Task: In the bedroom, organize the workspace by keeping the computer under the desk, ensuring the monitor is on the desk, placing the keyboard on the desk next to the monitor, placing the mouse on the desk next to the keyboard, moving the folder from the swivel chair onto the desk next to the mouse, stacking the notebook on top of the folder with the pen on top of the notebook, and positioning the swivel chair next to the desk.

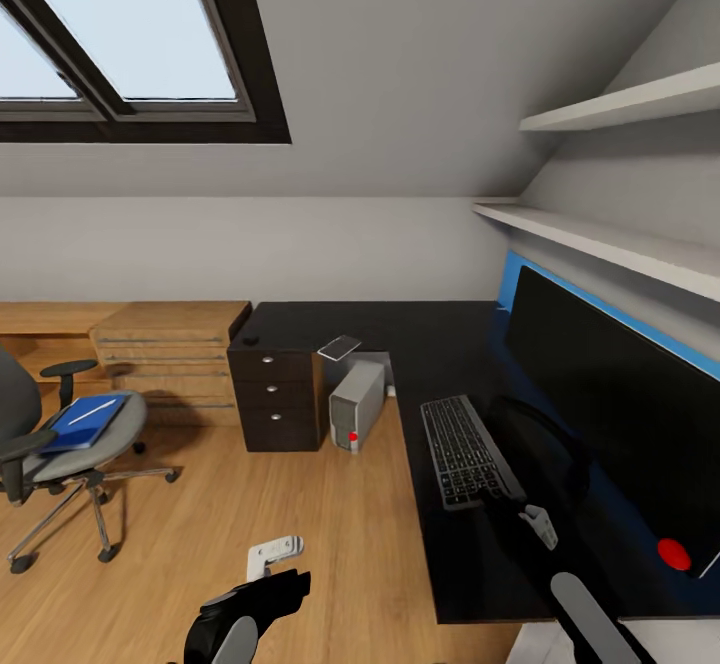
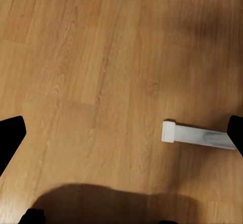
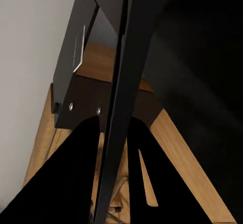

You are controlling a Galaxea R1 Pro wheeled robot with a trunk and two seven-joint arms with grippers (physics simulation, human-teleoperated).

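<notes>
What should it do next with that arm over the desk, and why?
Probably draw the right hand back from the desk. The monitor and keyboard already sit there side by side, while the blue folder lies across the room on the swivel chair, so that looks like the next job.

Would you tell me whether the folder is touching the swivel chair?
Touching. The head view shows the folder lying flat on the chair's seat, with no gap under it.
</notes>
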